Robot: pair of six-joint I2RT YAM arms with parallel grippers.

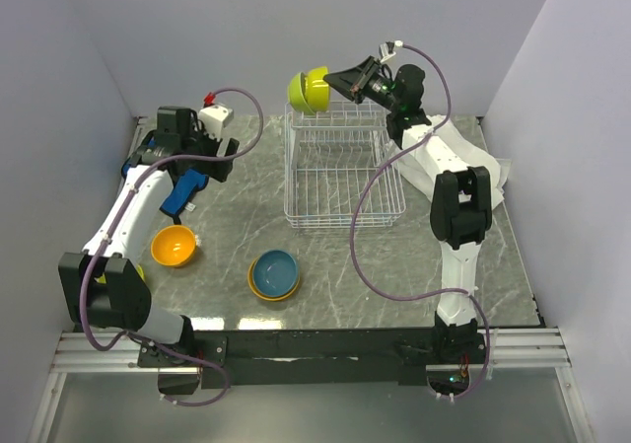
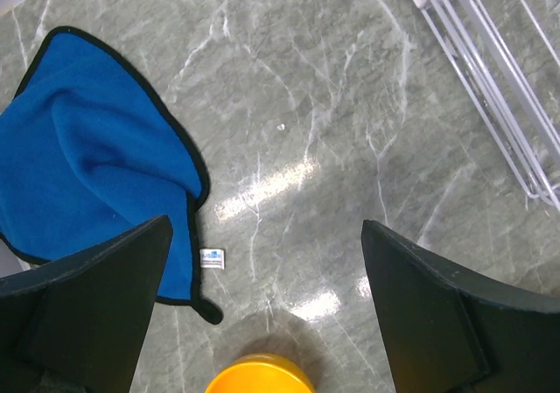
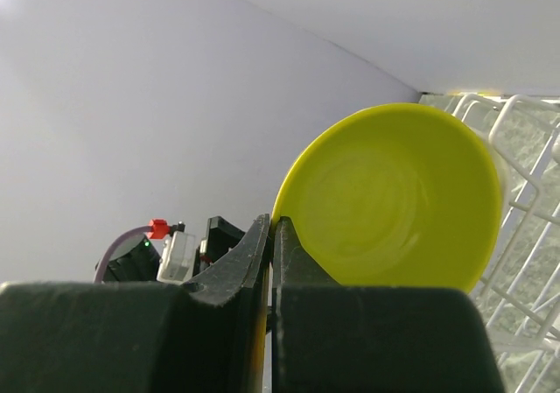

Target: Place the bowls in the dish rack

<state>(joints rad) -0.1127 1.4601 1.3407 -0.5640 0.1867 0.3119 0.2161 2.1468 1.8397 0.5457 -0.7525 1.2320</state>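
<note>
Right gripper (image 3: 271,235) pinched tight on the lime bowl's (image 1: 309,90) rim. We see it tipped on edge above the dish rack's (image 1: 288,167) far-left corner. Only the wrist view catches its round face. Left gripper (image 2: 267,227) gapes wide, empty.

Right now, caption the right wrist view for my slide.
Right hand pinching the rim of a lime green bowl beside the white wire dish rack.

The dish rack (image 1: 345,172) stands far back on the desk (image 1: 394,275), a cloth (image 1: 182,194) to its left; nearer, one bowl (image 1: 174,246) sits left of another bowl (image 1: 274,274).

Gap between cloth (image 2: 87,148) and dish rack (image 1: 340,182) — passable.
</note>
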